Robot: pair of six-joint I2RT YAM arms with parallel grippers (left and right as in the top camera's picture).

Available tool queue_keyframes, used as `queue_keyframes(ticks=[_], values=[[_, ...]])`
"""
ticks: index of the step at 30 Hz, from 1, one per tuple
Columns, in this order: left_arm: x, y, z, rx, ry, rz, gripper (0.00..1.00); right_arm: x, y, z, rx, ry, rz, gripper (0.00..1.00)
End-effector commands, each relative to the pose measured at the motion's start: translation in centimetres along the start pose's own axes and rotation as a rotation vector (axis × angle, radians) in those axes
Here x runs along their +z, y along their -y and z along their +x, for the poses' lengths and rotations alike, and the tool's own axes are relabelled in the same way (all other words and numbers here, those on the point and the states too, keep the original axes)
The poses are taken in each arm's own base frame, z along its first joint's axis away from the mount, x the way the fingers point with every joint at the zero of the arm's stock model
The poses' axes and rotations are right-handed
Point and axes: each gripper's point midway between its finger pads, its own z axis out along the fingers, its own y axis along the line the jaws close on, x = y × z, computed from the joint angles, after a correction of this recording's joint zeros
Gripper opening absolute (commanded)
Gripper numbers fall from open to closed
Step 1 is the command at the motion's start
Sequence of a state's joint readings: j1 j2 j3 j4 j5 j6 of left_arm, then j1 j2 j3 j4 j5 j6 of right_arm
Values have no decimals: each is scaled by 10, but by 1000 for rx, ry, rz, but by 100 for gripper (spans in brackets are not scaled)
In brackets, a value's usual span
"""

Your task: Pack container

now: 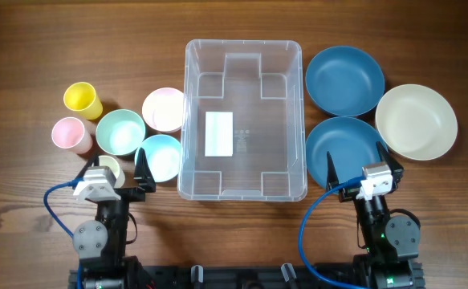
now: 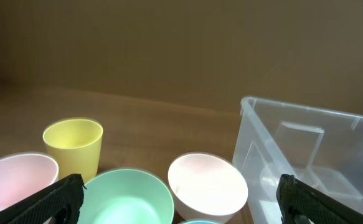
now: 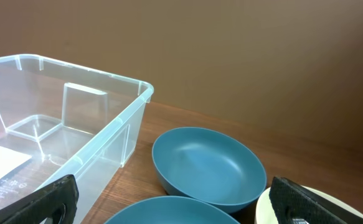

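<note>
Container (image 1: 258,152) in middle of table, empty, long axis from near edge to far edge. Left gripper (image 1: 120,170) and right gripper (image 1: 356,164) spread wide, holding nothing, beside its near corners; probably about equally near, lying inward of both.

Bench (image 1: 25,40): dark wood-grain top, all items standing directly on it.

Centre of frame: clear container (image 1: 259,152), open side up, white label on its base.

Left of frame, clustered:
- yellow cup (image 1: 82,99) at upper left, pink cup (image 1: 70,134) just below it
- mint bowl (image 1: 120,131)
- pale pink bowl (image 1: 164,108) and light blue bowl (image 1: 162,156), both just beside the container's left wall
- cream cup (image 1: 109,168) at lower left, partly hidden

Right of frame:
- upper blue bowl (image 1: 344,79)
- lower blue bowl (image 1: 342,148) directly below it
- cream bowl (image 1: 416,121) at far right, just beside both
</note>
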State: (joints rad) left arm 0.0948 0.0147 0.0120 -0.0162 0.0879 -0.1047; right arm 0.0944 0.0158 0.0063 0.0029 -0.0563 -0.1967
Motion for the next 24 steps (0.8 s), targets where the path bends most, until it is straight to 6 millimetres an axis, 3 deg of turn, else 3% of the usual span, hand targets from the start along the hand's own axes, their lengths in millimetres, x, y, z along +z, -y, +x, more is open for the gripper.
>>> queue_keyframes(ticks=[1, 4, 10, 17, 20, 24], values=[[0, -2, 10, 21, -36, -7, 100, 0, -2, 0, -9, 2, -14, 100], [0, -2, -5, 25, 27, -10, 100, 0, 1, -10, -4, 41, 1, 100], [-7, 21, -50, 38, 169, 95, 100, -3, 14, -33, 147, 131, 54, 100], [-16, 24, -154, 77, 282, 17, 100, -11, 52, -65, 232, 228, 239, 100], [2, 30, -198, 80, 244, 11, 100, -10, 63, -85, 240, 242, 271, 100], [53, 33, -236, 68, 94, 1, 100, 8, 82, -120, 228, 202, 305, 100]])
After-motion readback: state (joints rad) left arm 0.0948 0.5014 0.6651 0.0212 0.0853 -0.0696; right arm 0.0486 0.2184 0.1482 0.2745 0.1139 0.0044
